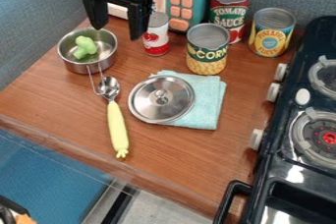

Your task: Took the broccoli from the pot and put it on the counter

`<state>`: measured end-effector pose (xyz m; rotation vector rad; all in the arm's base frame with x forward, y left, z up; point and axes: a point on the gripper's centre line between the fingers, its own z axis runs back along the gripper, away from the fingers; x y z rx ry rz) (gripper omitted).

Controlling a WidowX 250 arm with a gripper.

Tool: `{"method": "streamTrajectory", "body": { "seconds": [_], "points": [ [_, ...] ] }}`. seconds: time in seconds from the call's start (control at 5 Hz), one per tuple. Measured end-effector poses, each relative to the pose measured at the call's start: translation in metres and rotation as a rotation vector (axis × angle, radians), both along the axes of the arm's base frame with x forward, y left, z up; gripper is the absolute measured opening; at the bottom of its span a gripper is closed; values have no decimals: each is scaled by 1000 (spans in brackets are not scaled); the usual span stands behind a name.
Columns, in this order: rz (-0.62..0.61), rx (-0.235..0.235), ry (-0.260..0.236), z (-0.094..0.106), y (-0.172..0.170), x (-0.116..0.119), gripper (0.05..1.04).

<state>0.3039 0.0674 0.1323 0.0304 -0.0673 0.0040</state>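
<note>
Plainly, the broccoli is there for the picking

From where I'm standing, the black gripper (118, 32) hangs over the pot's far right side, fingers spread wide, nothing between them. Below and a little to the left, the green broccoli (85, 46) sits inside the small metal pot (73, 66). I'd guess it's a toy: light, a bit springy, unlikely to bruise, though its knobbly head could roll out of a shallow pinch. I'd take it low around the thick middle, squeezing gently and keeping clear of the steel wall, since a nudge might slide so light a pot.

Nearer me, the yellow-handled spoon (117, 125) lies by the pot's handle, and the lid (148, 102) rests partly on a folded cloth (209, 105). The bare wood of the counter (52, 105) left of the spoon looks a sensible landing spot.
</note>
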Motion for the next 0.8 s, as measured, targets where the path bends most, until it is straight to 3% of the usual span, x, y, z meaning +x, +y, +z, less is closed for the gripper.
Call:
{"method": "streamTrajectory", "body": {
  "seconds": [0.4,0.8],
  "points": [
    [13,3,40,-18,12,1,1000],
    [84,45,34,-29,52,15,1000]
  ]
}}
